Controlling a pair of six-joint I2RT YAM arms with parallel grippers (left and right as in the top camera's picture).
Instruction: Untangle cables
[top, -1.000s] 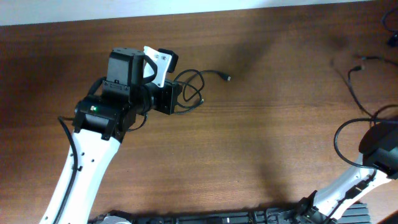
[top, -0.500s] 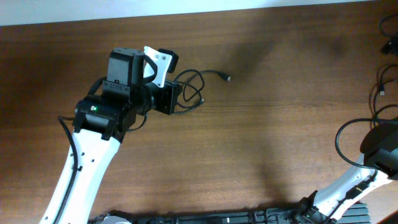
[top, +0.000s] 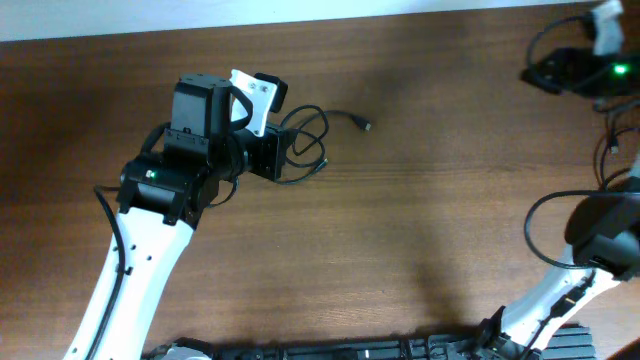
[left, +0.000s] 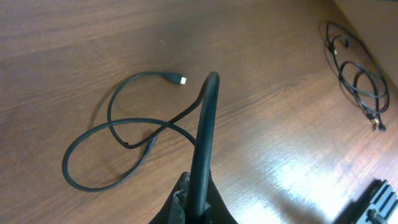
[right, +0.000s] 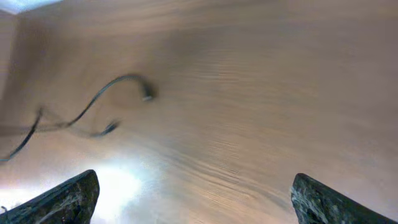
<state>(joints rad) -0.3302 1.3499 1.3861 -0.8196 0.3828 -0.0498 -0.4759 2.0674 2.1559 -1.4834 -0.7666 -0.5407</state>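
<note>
My left gripper is shut on a black cable that rises stiffly out of its jaws. The rest of this cable lies in a loose loop on the wooden table, ending in a small plug. In the overhead view the loop and plug sit just right of the gripper. A second cable lies coiled at the far right, and part of it shows overhead. My right gripper is wide open and empty above the table. Its blurred view shows a cable end.
The right arm's wrist hangs over the table's far right corner with a green light on. The right arm's base and its own wiring stand at the right edge. A black fixture runs along the front edge.
The right arm's wrist has swung into view at the top right. The cable at the right edge shifted rightward. The left arm and its cable have not moved.
</note>
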